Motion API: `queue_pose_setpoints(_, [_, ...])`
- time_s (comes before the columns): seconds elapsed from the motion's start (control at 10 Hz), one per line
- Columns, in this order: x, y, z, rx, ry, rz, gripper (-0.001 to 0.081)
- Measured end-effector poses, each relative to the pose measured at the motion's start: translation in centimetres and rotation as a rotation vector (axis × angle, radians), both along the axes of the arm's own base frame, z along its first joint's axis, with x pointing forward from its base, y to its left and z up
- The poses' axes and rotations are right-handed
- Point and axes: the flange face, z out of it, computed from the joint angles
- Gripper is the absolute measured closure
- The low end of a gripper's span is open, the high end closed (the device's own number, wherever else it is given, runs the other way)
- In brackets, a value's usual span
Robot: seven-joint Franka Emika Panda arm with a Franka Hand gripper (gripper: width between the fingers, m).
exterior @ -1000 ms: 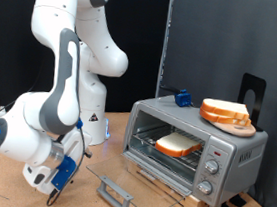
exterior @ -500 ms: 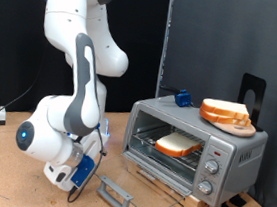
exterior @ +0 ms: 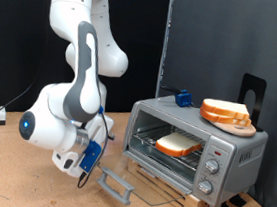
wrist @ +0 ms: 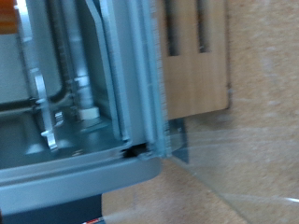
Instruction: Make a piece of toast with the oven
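The oven [exterior: 235, 155] stands on a wooden board at the exterior view's right. Its glass door [exterior: 150, 182] hangs open and down, with the light grey bar handle [exterior: 115, 186] at its outer edge. The piece of toast [exterior: 179, 143] lies on the wire rack inside. My gripper [exterior: 91, 159] is low over the table, just left of the handle and next to it. The wrist view shows the door's metal frame and glass [wrist: 140, 84] very close, with no fingers in the picture.
A stack of bread slices [exterior: 226, 114] and a small blue object [exterior: 184, 98] sit on the oven's top. A black stand [exterior: 252, 94] rises behind it. The wooden board [exterior: 183, 197] also shows in the wrist view [wrist: 196, 56]. Cables lie on the table at the left.
The arm has swung to the exterior view's right and the gripper has come up to the door's handle. The handle end now sits slightly higher.
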Motion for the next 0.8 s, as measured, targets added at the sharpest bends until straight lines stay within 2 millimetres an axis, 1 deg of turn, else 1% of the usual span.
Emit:
queue_pose_setpoints(0.2, [-0.2,-0.6,1.9,0.015,-0.010,-0.004,-0.0001])
queue_pose_setpoints(0.4, [-0.3,-0.3,3.2,0.019,-0.027,-0.001,-0.0001])
queue_pose_setpoints(0.8, [-0.9,2.4,6.2,0.069,-0.052,0.060,-0.0001])
